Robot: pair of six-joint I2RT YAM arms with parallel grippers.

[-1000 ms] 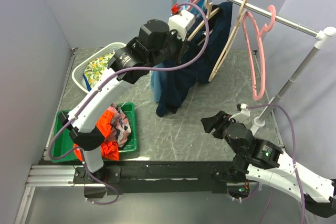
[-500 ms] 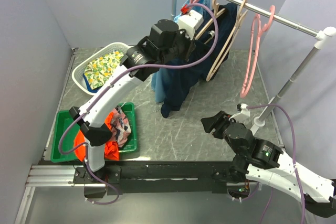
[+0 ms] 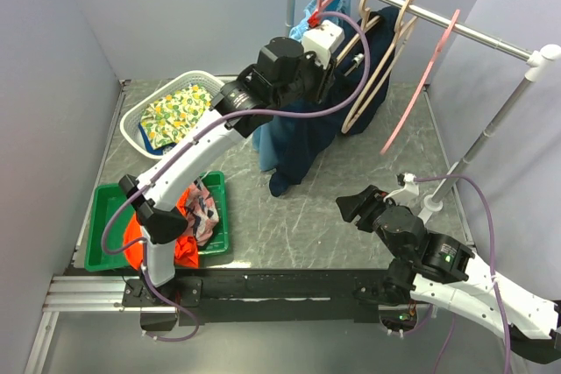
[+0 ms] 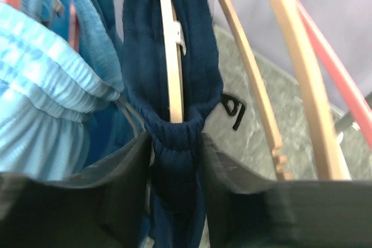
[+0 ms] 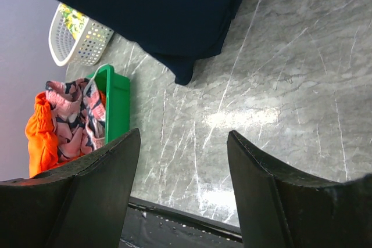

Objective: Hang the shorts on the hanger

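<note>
A white basket (image 3: 131, 129) of floral cloth and a green bin (image 3: 101, 216) holding an orange garment (image 3: 181, 249) are set on a grey marbled worktop (image 3: 307, 216); pink hangers (image 3: 420, 88) are hung from a rail (image 3: 491, 39).
</note>
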